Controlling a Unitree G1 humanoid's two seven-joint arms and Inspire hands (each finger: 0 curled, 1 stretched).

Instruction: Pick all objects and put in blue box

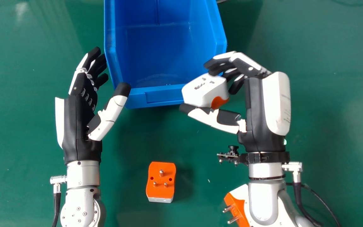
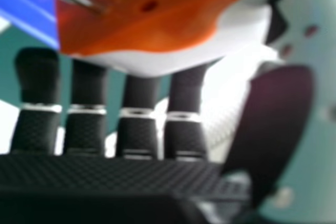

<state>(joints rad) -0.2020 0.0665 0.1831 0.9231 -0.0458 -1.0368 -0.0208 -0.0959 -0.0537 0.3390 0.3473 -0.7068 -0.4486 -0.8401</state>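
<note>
My right hand (image 1: 257,104) is curled round a white and orange plug adapter (image 1: 205,90), pinched between thumb and fingers over the near right corner of the blue box (image 1: 165,94). In the right hand view the adapter (image 2: 157,30) lies across the fingers of my right hand (image 2: 136,124), its orange side and metal pins showing. A second adapter (image 1: 161,183) rests pins-up on the table, and a third adapter (image 1: 239,209) is partly hidden beneath the right forearm. My left hand (image 1: 83,104) is open and empty at the box's left side.
The green table (image 1: 336,126) surrounds the box. A small camera (image 1: 232,153) is mounted at the right wrist, and dark cables run beside both forearms. In the right hand view the blue box (image 2: 26,6) shows beyond the adapter.
</note>
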